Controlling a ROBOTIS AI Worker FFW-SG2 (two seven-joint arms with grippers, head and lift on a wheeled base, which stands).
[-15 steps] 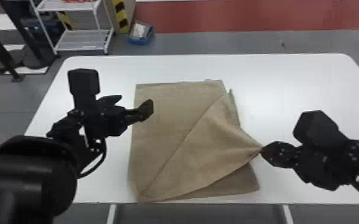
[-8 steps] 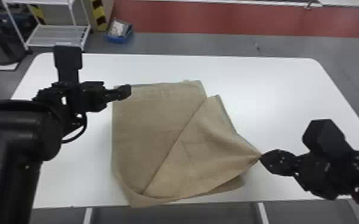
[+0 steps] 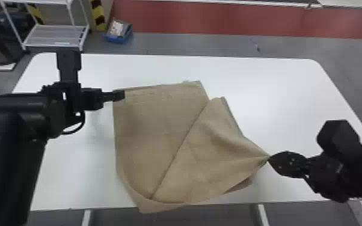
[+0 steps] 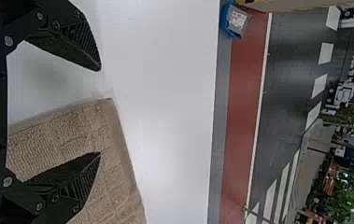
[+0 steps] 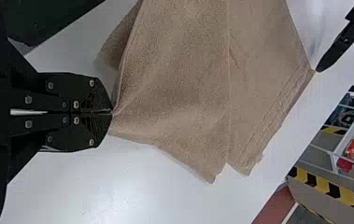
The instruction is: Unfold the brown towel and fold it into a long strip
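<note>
Nearest the camera, the low corner of the brown towel [image 3: 150,129] lay across the near edge of the desk [image 3: 279,90] and seemed to hang slightly over it. Risk: a pull toward the robot could have let the overhang's weight drag more cloth off. Farther in, at the towel's right side, the right tool [image 5: 112,112] was closed on a small pinch of it, creases fanning out from the tips. So slight a grip might have slipped under a hard tug, or lifted only the upper layer and left the lower one skewed. The top layer lay diagonally over the rest; pressed down as it was, it would probably have spoiled the strip. Farthest off, the left tool [image 4: 100,112] stood wide at the far left corner, fingers apart; closing short of the hem would likely have caught nothing.
</note>
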